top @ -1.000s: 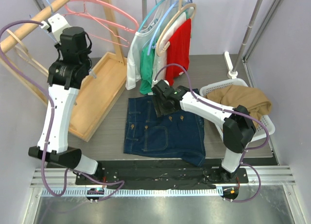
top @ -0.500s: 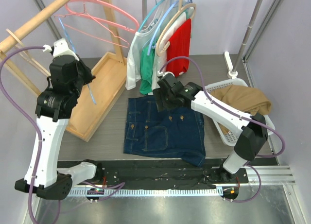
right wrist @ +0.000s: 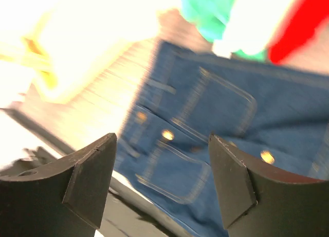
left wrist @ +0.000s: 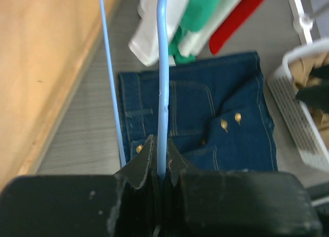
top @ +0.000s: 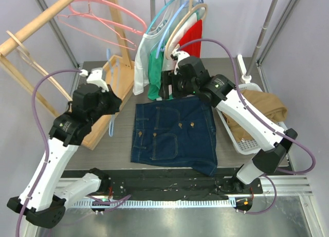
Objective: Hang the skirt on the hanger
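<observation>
The dark blue denim skirt (top: 175,134) lies flat on the table between the two arms, its brass buttons facing up. My left gripper (top: 106,102) is shut on the thin wire of a light-blue hanger (left wrist: 163,67). It holds the hanger above the table's left part, just left of the skirt (left wrist: 205,119). In the left wrist view the wire runs straight up from between the pinched fingers of the left gripper (left wrist: 158,144). My right gripper (top: 166,88) hangs open and empty over the skirt's far edge. In the blurred right wrist view the skirt (right wrist: 205,124) shows between the right gripper's (right wrist: 162,144) wide-apart fingers.
A wooden rack with a tray base (top: 110,83) stands at the left, with pink hangers (top: 103,16) on its rail. White, green and red garments (top: 175,47) hang just behind the skirt. A white basket (top: 280,137) holding brown cloth sits at the right.
My left arm has come down from the wooden rail with the blue hanger, toward the skirt's left side. My right gripper has lifted off the skirt, moved back and opened wider.
</observation>
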`<state>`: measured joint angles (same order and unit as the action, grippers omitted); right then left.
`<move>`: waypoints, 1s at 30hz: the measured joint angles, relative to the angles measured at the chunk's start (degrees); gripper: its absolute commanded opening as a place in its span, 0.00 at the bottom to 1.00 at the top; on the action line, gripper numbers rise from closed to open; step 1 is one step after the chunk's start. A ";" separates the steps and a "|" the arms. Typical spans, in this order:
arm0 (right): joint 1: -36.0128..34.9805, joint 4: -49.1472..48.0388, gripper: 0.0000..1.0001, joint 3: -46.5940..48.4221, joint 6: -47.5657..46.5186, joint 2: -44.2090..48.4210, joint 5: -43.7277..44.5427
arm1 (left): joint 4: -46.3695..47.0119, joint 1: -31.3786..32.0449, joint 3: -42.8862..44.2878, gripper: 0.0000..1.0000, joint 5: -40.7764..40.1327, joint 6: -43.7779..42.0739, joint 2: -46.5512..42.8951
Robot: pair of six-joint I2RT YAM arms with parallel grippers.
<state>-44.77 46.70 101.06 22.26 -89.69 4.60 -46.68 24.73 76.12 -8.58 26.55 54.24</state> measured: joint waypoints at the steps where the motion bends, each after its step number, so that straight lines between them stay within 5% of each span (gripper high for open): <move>1: 0.00 -0.76 0.77 1.27 0.20 -0.07 -1.25 | 0.35 1.36 -1.18 0.00 0.04 -0.02 0.00; 13: -4.15 -9.84 0.76 9.94 3.76 -6.05 -8.17 | 5.38 10.40 -10.43 0.00 -1.42 1.55 -2.67; 23: -8.96 -10.05 0.76 17.68 7.48 -17.14 -3.54 | 9.09 20.59 -13.49 0.00 -15.19 4.17 -1.55; 30: -9.42 -9.27 0.47 20.28 9.60 -18.75 0.37 | 11.65 23.82 -14.38 0.00 -21.05 4.79 -0.17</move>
<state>-54.19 37.43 121.34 31.86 -108.44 4.97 -35.03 48.56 61.73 -29.63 31.33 54.06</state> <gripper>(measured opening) 0.572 0.058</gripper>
